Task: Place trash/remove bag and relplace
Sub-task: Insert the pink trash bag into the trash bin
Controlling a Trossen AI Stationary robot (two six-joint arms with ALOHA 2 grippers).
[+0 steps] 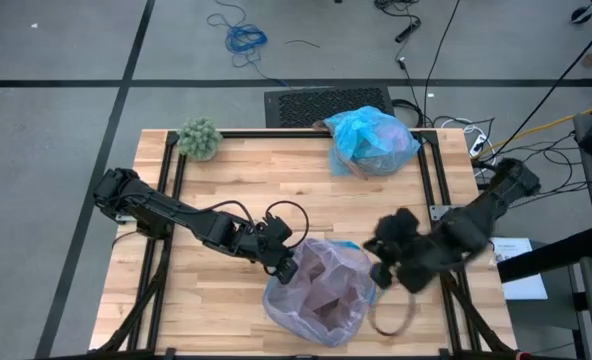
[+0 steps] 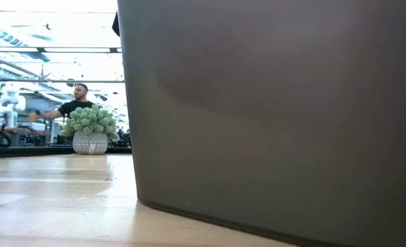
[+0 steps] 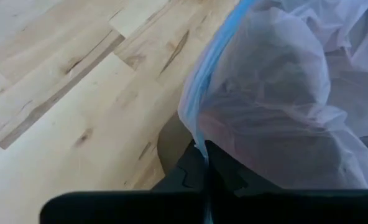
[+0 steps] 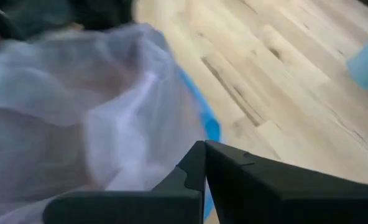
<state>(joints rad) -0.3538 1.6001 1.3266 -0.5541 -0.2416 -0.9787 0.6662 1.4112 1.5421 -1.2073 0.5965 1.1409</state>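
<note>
We judge the swap half done: the light-blue bag [image 1: 372, 142], filled, lies at the surface's far edge. Only the left end effector pinches the pink bag's [image 1: 321, 292] blue rim near the front edge.

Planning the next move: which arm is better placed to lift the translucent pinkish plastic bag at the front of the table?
Left, probably. The left gripper is shut on the blue rim of the translucent pinkish plastic bag. The right gripper sits by the opposite rim, fingers together, apparently gripping nothing.
</note>
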